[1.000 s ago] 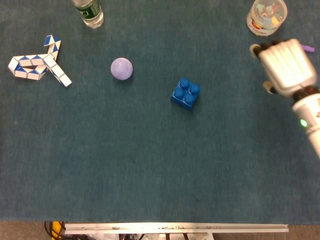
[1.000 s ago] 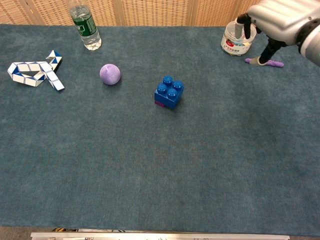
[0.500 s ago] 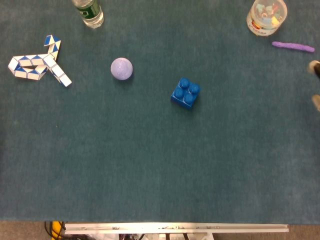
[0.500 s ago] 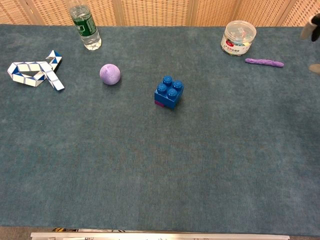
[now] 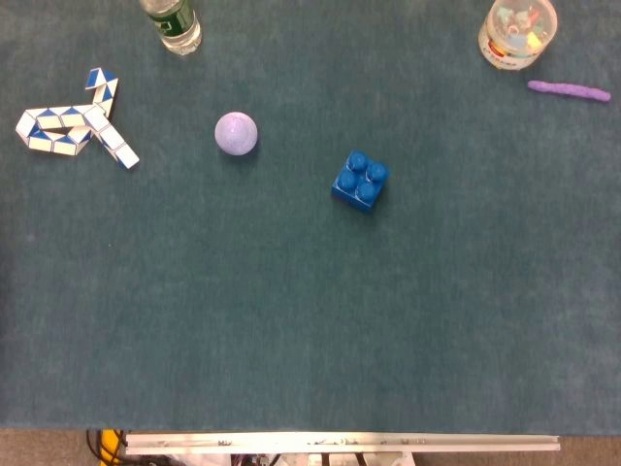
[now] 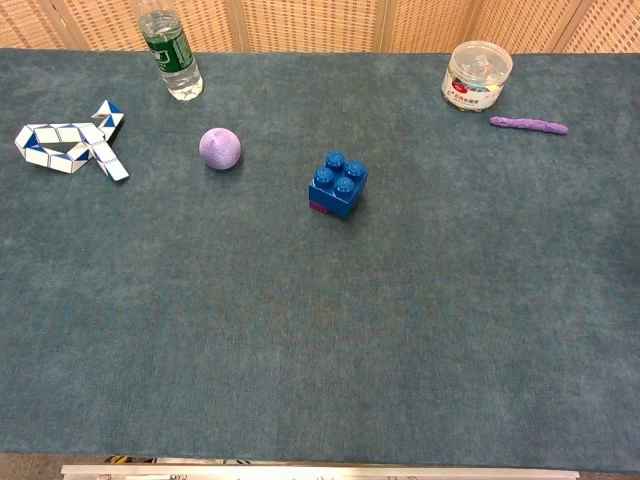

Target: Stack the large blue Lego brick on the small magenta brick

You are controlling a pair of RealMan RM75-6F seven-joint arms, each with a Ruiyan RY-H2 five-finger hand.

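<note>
Gone now from both views: right hand, seen by the jar a second ago, then only at the edge, now out of sight; left hand out of sight too; cannot tell if either is released, clenched or grasping. Sitting near the middle of the mat (image 5: 291, 320): blue brick (image 5: 359, 181), studs up, a bit turned; peeking out under its near left corner in the chest view, a thin strip of magenta brick (image 6: 319, 208); hidden from the head view. Looks stacked already, judging from that strip, so maybe little left to do; hard to tell if pressed down all the way or only resting on top. Nothing else shifted: ball (image 5: 236, 133) to the left of the brick, well apart; snake toy (image 5: 76, 124) far left; bottle (image 5: 171, 24) at the top; jar (image 5: 517, 31) top right, with a purple stick (image 5: 569, 90) just beside it. Could go wrong from here: a hand coming back fast and low, bumping the brick and sliding it off the small one; a loose fit letting the top tip over, with so small a base under it; the ball, if nudged, rolling into the stack; a sweep near the corner knocking the jar.
</note>
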